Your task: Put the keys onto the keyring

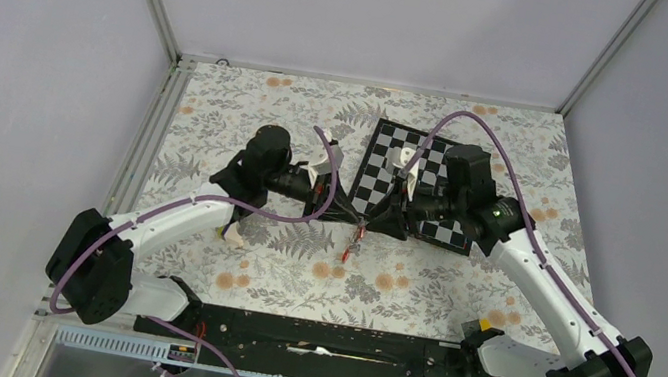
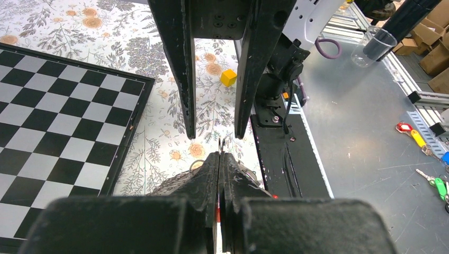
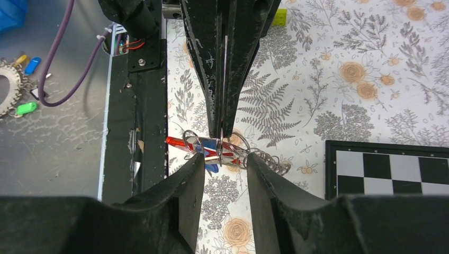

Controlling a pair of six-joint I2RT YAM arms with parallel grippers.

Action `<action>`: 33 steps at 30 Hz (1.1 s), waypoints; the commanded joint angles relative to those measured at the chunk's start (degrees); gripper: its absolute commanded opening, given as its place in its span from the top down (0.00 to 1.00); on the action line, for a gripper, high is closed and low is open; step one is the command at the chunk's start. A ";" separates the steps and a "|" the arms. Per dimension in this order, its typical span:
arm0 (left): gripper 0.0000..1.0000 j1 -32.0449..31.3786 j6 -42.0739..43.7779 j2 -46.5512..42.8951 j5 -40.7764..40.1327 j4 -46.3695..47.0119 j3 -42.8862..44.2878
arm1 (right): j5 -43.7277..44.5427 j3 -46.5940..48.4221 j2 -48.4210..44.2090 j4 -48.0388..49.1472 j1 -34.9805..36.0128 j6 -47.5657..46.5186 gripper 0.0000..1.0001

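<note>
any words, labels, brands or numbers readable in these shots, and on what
No text can be read anywhere.
chessboard: no letters or numbers visible on its border.
keys: red and blue tags, any print too small to tell.
loose key tags on the bench: too small.

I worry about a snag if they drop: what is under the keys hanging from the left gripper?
Only floral tablecloth shows under the keys; the chessboard lies off to one side. The patch right beneath is hidden by the keys themselves and the right gripper.
</note>
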 commanded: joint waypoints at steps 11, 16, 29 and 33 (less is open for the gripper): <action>1.00 0.25 -2.12 -0.47 1.71 6.81 0.09 | -3.50 0.00 1.84 3.95 0.04 2.40 0.65; 1.00 0.32 -2.42 -0.32 1.63 7.07 0.18 | -3.45 -0.28 2.10 4.21 0.06 2.50 0.71; 1.00 0.30 -2.74 -0.36 1.53 7.44 -0.08 | -3.19 -1.21 1.93 5.00 0.15 2.89 0.72; 1.00 0.28 -2.73 -0.36 1.54 7.62 -0.30 | -3.56 -1.25 1.95 5.30 0.15 3.32 0.74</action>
